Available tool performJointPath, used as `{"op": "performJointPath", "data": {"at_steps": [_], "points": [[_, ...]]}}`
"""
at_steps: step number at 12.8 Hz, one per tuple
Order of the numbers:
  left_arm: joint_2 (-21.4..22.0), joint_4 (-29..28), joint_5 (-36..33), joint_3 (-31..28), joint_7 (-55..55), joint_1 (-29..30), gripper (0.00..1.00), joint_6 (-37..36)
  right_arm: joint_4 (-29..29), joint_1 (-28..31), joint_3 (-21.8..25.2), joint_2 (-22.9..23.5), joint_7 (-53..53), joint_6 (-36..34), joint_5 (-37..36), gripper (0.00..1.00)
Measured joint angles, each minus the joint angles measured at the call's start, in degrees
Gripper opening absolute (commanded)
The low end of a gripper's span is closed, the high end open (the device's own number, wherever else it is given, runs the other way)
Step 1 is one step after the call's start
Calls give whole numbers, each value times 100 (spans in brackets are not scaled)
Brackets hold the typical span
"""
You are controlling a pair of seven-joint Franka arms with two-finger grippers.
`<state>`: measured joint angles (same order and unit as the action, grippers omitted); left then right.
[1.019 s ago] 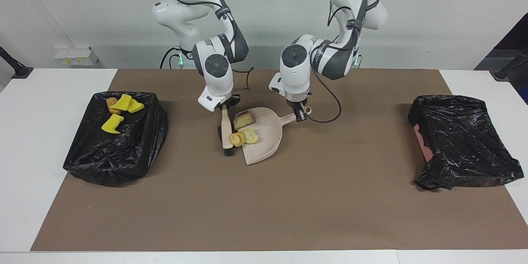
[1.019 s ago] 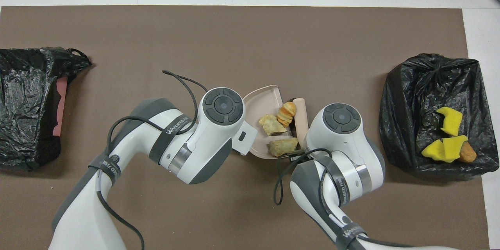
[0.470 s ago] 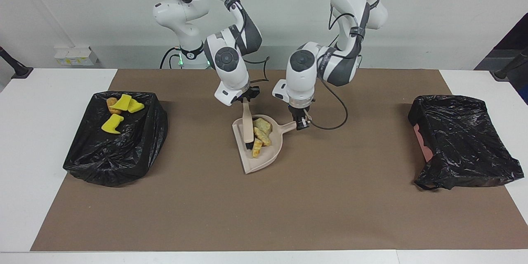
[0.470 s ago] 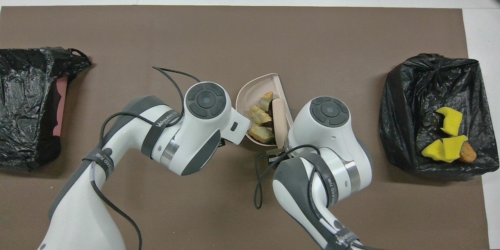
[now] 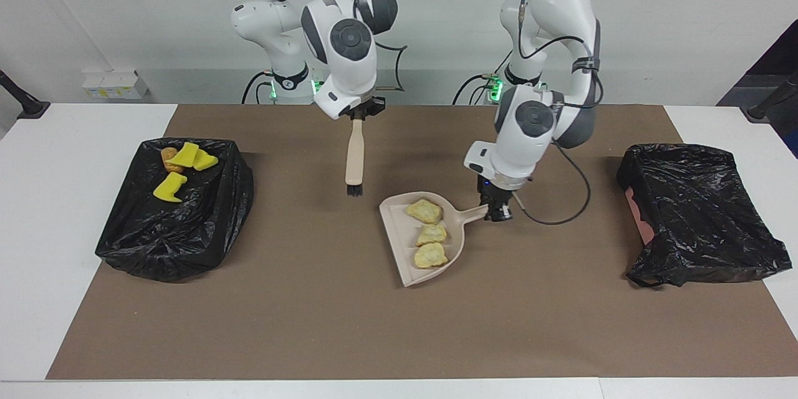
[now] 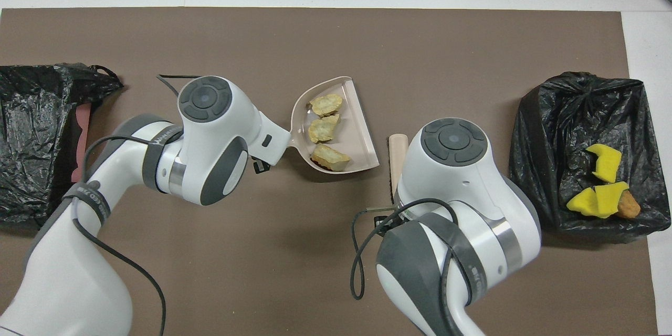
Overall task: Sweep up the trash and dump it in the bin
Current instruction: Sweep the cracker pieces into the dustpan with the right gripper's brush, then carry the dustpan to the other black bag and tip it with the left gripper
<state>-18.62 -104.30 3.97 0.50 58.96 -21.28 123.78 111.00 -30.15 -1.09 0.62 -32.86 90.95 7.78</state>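
Our left hand clamps the dustpan level to keep three pastries aboard, while our right hand grips the brush clear.

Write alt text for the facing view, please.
The left gripper holds a beige dustpan with three pastries; the right gripper holds a brush raised. Yellow wedges lie in a black bin.

Two glossy white arms with dark grey joint caps, grey bands, looping black cables.
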Motion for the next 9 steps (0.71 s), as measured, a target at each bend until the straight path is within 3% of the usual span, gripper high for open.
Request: {"op": "performJointPath", "data": {"at_steps": [9], "points": [[56, 1458, 3, -59, 2322, 1073, 0, -1951, 1098, -1376, -60, 2, -451, 1771, 649, 0]]}}
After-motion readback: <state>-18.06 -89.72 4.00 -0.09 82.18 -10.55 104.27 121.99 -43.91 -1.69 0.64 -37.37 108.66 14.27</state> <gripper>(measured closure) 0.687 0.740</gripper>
